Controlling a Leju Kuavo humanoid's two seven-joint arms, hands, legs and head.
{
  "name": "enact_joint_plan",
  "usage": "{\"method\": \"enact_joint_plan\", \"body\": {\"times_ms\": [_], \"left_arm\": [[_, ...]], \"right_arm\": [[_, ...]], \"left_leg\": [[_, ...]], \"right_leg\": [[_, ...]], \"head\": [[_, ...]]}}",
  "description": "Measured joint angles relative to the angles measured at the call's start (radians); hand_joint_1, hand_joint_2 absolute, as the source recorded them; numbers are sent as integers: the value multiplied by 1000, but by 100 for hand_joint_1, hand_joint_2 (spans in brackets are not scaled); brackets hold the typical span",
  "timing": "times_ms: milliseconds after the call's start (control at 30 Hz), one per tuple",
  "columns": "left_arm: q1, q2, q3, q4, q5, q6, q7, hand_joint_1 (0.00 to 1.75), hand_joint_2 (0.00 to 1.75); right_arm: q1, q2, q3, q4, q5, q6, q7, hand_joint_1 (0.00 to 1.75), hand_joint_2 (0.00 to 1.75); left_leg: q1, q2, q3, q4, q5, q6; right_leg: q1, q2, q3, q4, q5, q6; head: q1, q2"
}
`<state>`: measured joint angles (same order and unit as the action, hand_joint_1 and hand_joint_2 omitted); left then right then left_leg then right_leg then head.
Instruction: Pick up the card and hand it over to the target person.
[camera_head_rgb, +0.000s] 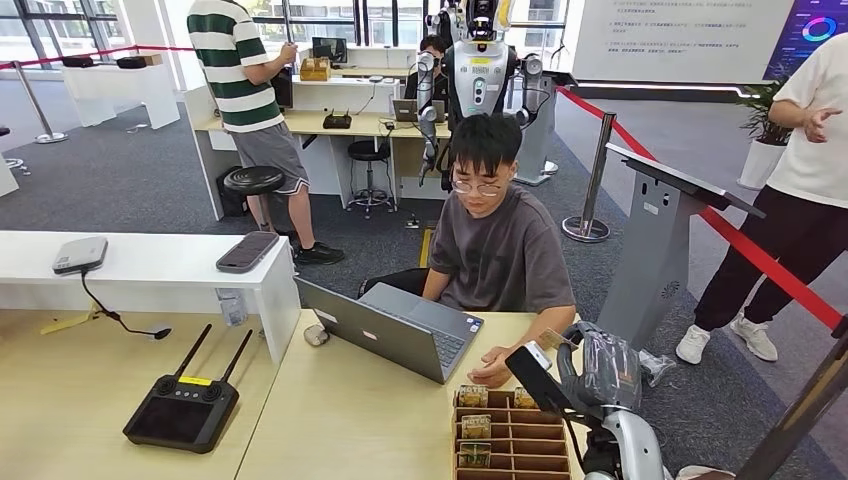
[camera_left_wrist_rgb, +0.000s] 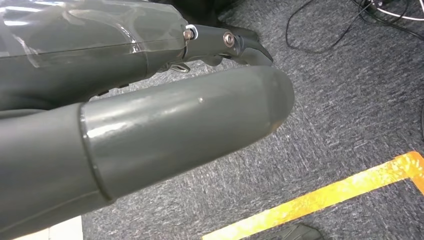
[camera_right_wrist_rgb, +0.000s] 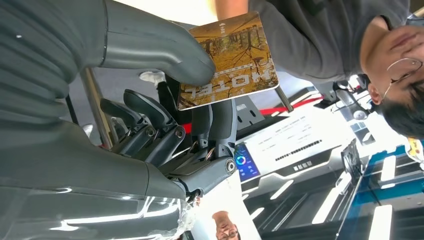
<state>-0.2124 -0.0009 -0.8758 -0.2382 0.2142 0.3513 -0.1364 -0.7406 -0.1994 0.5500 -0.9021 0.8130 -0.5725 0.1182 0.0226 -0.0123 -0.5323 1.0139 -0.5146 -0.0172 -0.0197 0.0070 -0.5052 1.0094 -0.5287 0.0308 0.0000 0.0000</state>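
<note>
- Grey carpet (camera_left_wrist_rgb: 350, 100) and an orange floor stripe (camera_left_wrist_rgb: 320, 200) are seen past the left hand (camera_left_wrist_rgb: 150, 125); its thick thumb hides most of the fingers, so whether it is closed cannot be told.
- Pinched between the thumb and darker fingers (camera_right_wrist_rgb: 150, 125) of the right hand (camera_head_rgb: 600, 375) is the card (camera_right_wrist_rgb: 230, 60), an autumn-coloured hotel key card, raised beside the seated person (camera_head_rgb: 495, 250).
- From the head view the card (camera_head_rgb: 553, 339) is mostly hidden, only a sliver being seen.
- Just below the hand a wooden card rack (camera_head_rgb: 510, 440) is cut off by the frame edge.
- An open laptop (camera_head_rgb: 390, 325) lies between robot and person.
- Farther left, a black remote controller (camera_head_rgb: 182, 405) rests on the table (camera_head_rgb: 330, 420).
- Behind, another humanoid robot (camera_head_rgb: 480, 70) is partly screened.
</note>
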Motion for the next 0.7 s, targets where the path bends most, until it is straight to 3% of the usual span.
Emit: {"method": "enact_joint_plan", "body": {"times_ms": [300,700], "left_arm": [[-10,2,-9,0,-6,-8,-1,0,0],[-7,5,-3,0,-12,-6,-2,0,0]], "right_arm": [[-25,71,41,245,23,-33,-24,175,175],[-37,81,24,239,15,-117,-36,175,175]], "left_leg": [[0,0,1,0,0,0],[0,0,-1,-1,1,0]], "right_leg": [[0,0,1,0,0,0],[0,-1,-1,0,0,-1]], "head": [[0,0],[0,0]]}}
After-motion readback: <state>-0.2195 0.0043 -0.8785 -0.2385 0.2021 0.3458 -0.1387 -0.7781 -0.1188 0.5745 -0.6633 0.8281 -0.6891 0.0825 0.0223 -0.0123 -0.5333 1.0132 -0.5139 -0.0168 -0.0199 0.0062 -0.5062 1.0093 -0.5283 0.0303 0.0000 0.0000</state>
